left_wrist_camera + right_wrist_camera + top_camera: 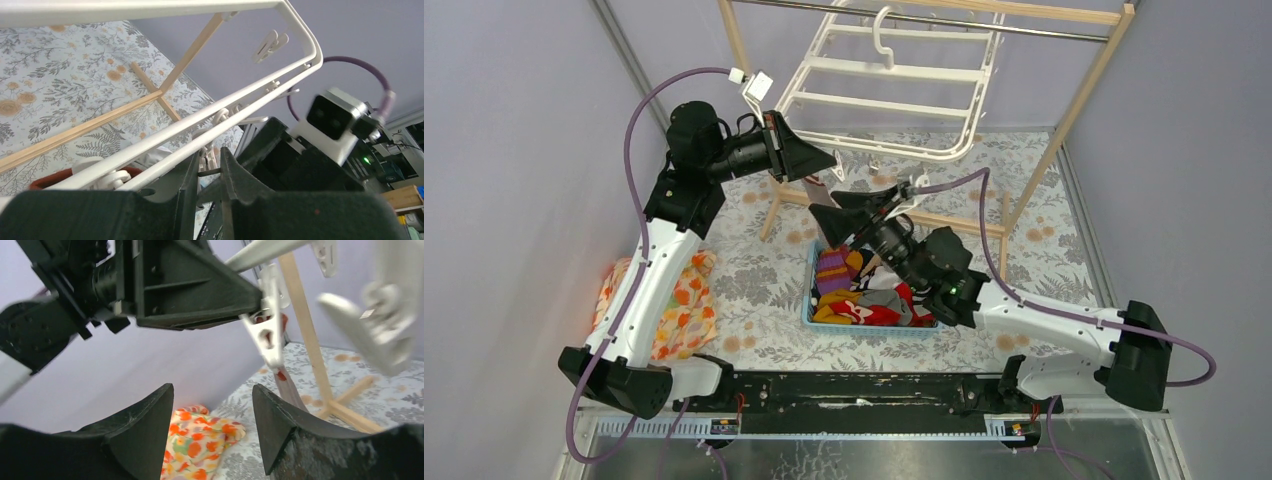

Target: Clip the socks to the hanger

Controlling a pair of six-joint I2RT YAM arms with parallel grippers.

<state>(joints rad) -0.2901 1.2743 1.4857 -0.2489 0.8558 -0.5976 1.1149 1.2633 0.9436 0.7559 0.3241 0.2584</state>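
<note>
Hanger (894,70) hangs from the rack (1083,95) — basket (808,295) before it, cloth (679,310) left.

No legible text, labels, brands or numbers in any view, the hanger (889,104), a clip (267,335) and the white camera housing (334,120) showing plain, unmarked surfaces

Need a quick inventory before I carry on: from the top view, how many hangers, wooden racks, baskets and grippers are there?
Hanger: 1
Wooden rack: 1
Blue basket: 1
Grippers: 2, the left gripper pinching a clip, the right gripper open
Total: 5
</note>
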